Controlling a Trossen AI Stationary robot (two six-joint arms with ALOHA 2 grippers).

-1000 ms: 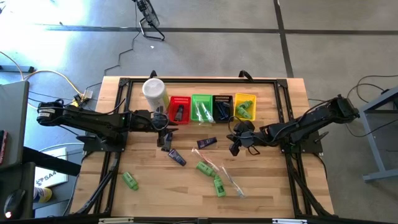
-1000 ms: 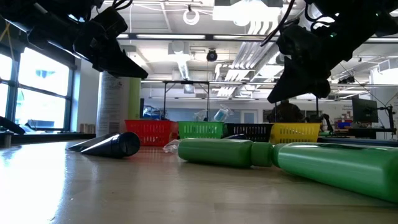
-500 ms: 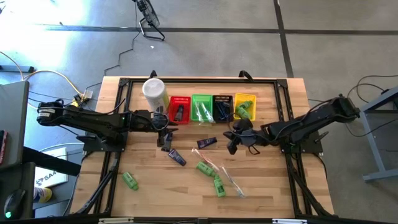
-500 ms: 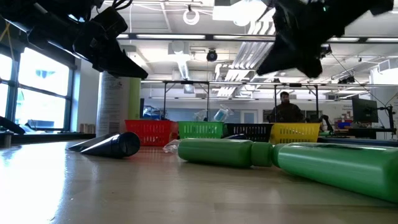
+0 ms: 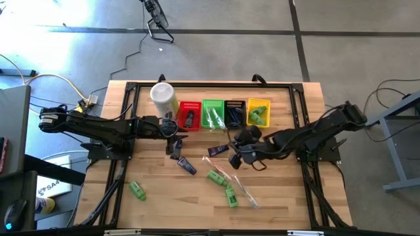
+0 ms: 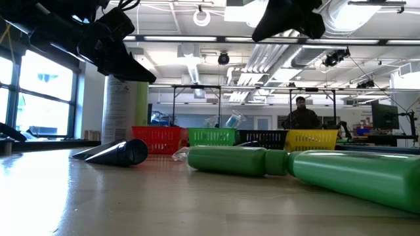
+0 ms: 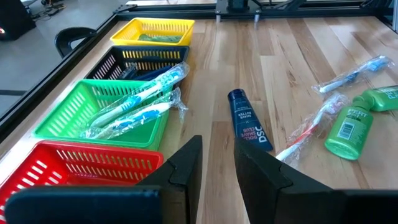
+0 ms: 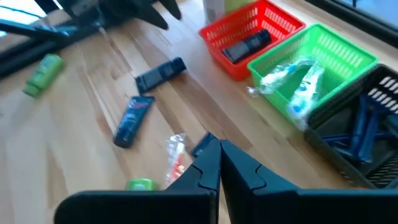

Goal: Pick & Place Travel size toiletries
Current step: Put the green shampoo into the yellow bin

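Toiletries lie scattered over the wooden table (image 5: 282,190) and in a row of four small baskets at upper centre of the high view. Red basket (image 5: 189,115) holds a dark tube; green basket (image 5: 212,113) holds clear-wrapped toothbrushes (image 7: 140,99); black basket (image 5: 234,113) holds blue razor-like pieces (image 8: 360,134); yellow basket (image 5: 258,112) holds two green bottles. A tall white canister (image 5: 163,98) stands just left of the red basket.

Loose on the table, centre of the high view: a navy tube (image 5: 218,151) just left of the right gripper, a second navy tube (image 5: 187,165) lower left of it, two green bottles (image 5: 223,185) end to end, and a wrapped stick (image 5: 244,190) beside them. One more green bottle (image 5: 136,190) sits apart at lower left.

Left gripper (image 5: 174,145) hangs below the red basket; in its wrist view the fingers (image 7: 186,165) stand slightly apart with nothing between them, navy tube ahead.

Right gripper (image 5: 235,157) sits at centre frame, above the table; fingers (image 8: 202,165) pressed together, holding nothing.

Low view: green bottles fill the foreground at right, a dark tube (image 6: 118,152) lies at left, and a person (image 6: 300,115) stands in the room behind the baskets.
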